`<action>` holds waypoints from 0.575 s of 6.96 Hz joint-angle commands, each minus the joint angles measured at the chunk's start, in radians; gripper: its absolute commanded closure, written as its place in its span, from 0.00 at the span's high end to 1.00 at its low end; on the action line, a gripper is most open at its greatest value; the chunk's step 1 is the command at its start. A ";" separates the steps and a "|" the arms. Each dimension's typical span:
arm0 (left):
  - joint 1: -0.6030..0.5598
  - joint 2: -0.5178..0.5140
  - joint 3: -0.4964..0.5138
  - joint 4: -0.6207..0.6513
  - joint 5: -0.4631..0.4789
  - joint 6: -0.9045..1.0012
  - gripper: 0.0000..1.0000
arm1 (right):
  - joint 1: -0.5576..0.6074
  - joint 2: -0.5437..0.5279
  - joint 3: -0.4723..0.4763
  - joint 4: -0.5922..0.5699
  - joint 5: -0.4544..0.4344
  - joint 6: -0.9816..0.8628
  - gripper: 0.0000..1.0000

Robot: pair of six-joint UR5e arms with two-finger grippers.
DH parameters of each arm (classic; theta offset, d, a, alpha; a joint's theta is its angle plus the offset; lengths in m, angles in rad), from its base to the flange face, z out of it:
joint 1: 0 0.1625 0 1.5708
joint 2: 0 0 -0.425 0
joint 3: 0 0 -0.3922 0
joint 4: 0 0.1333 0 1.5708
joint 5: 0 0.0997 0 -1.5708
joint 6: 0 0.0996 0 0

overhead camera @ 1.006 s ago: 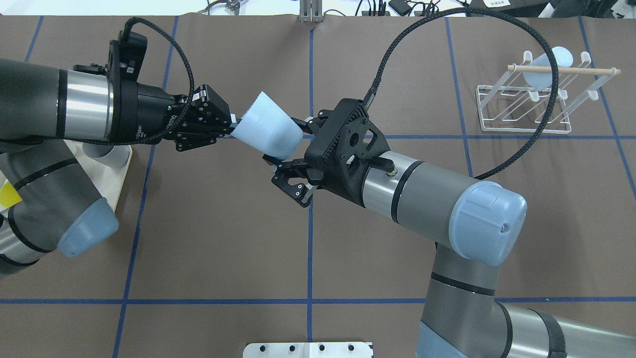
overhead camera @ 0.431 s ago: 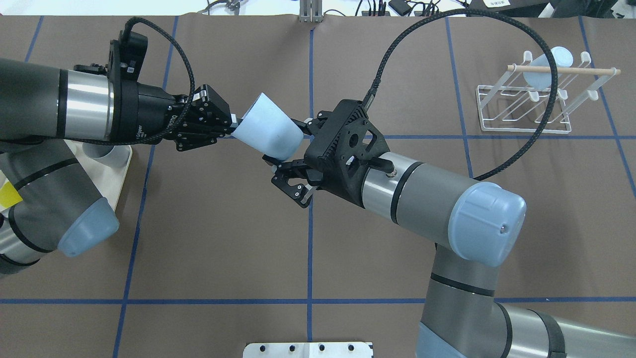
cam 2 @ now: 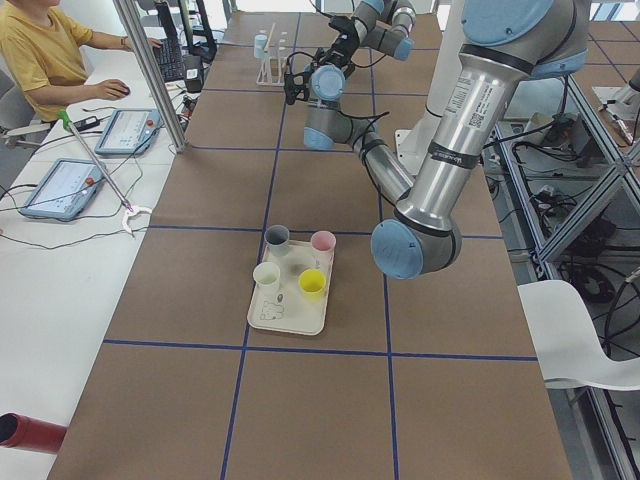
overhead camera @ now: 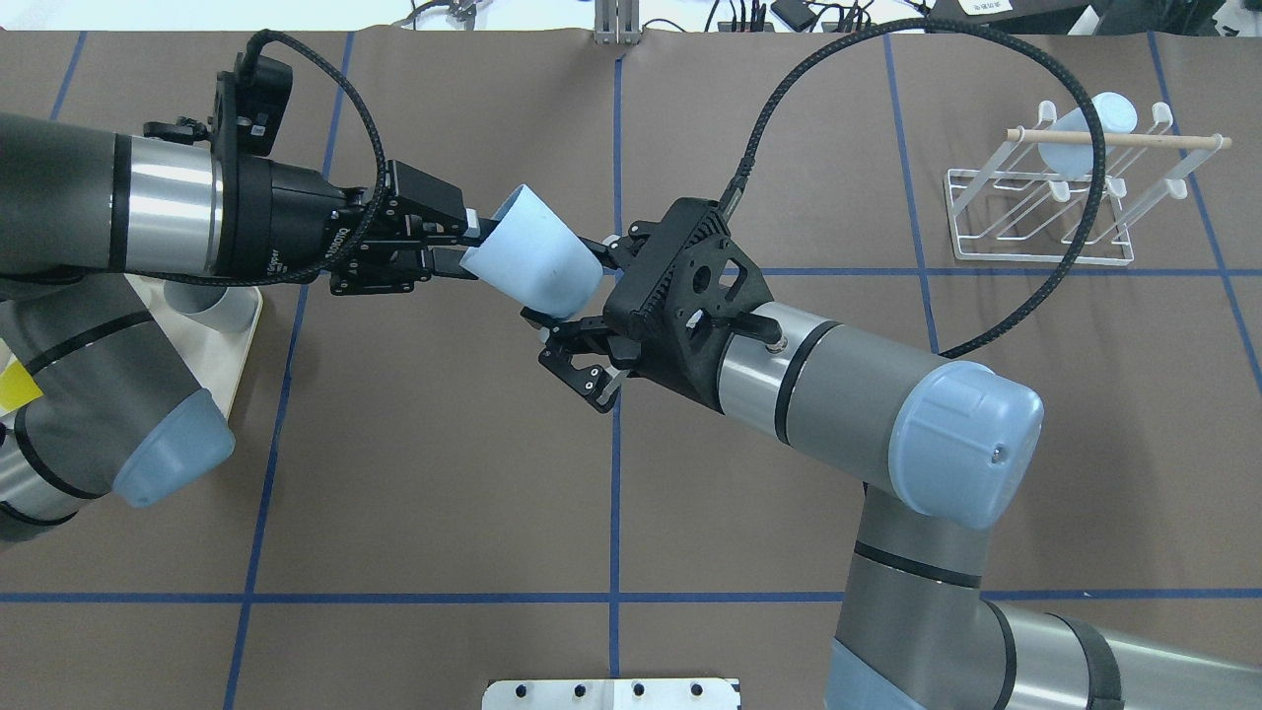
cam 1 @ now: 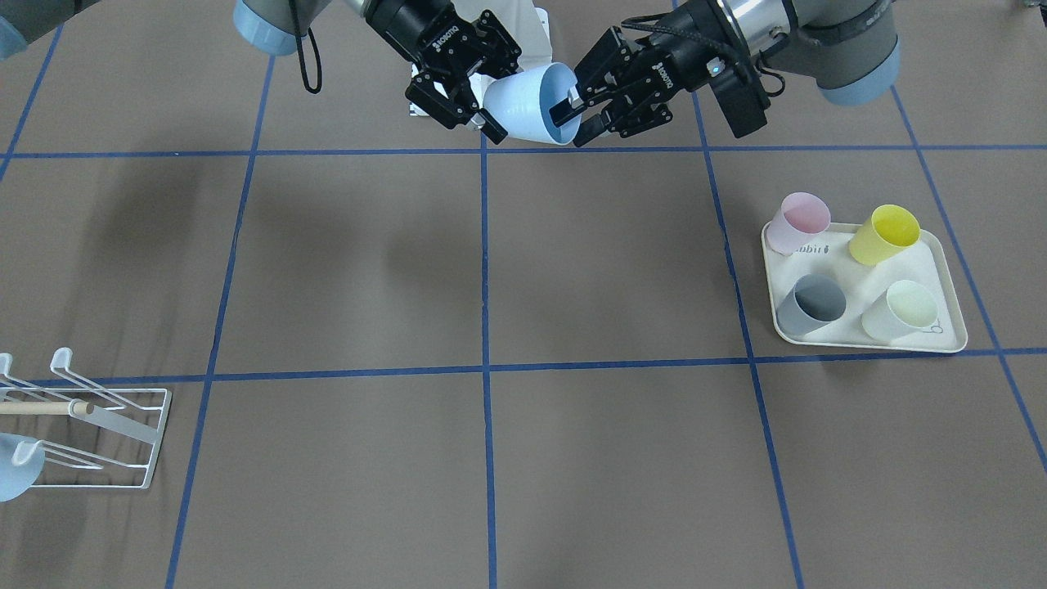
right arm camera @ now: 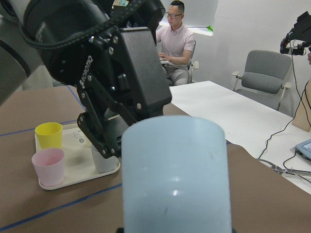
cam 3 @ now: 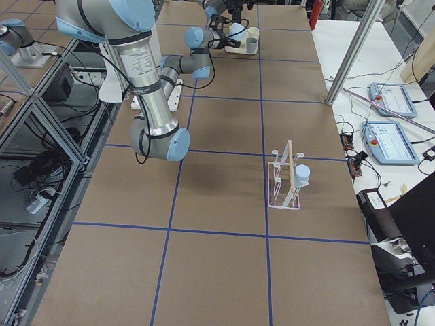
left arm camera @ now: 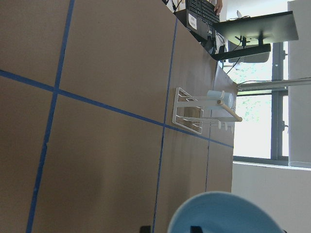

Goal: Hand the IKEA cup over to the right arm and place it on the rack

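Note:
The pale blue IKEA cup [overhead camera: 532, 261] hangs on its side in mid-air over the table's middle, between both arms. My right gripper [overhead camera: 567, 281] is shut on its base end; the right wrist view shows the cup [right arm camera: 175, 174] filling the centre. At the rim, my left gripper [overhead camera: 463, 242] stands open. In the front-facing view one of its fingers [cam 1: 564, 106] is inside the cup [cam 1: 527, 102] and the other lies outside below the rim, with a gap. The white wire rack [overhead camera: 1035, 212] with its wooden rod stands far right.
Another pale blue cup [overhead camera: 1080, 138] hangs on the rack. A cream tray [cam 1: 851, 274] on my left holds pink [cam 1: 802, 221], yellow [cam 1: 883, 233], grey [cam 1: 810, 303] and pale green [cam 1: 900, 311] cups. A person [cam 2: 40, 50] sits at a side desk.
My left gripper's fingers have spread apart from the cup's rim. The cup and the right arm have stayed in place.

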 commanded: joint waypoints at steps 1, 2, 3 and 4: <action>-0.010 0.003 -0.006 0.000 -0.005 0.022 1.00 | 0.002 -0.001 0.001 0.000 0.001 0.000 0.49; -0.039 0.038 -0.020 0.000 -0.017 0.034 1.00 | 0.003 -0.004 0.003 -0.003 0.001 0.000 0.47; -0.079 0.084 -0.032 0.000 -0.062 0.100 1.00 | 0.012 -0.004 0.008 -0.038 0.001 0.000 0.42; -0.122 0.127 -0.032 0.000 -0.096 0.187 1.00 | 0.031 0.000 0.029 -0.140 0.002 0.000 0.39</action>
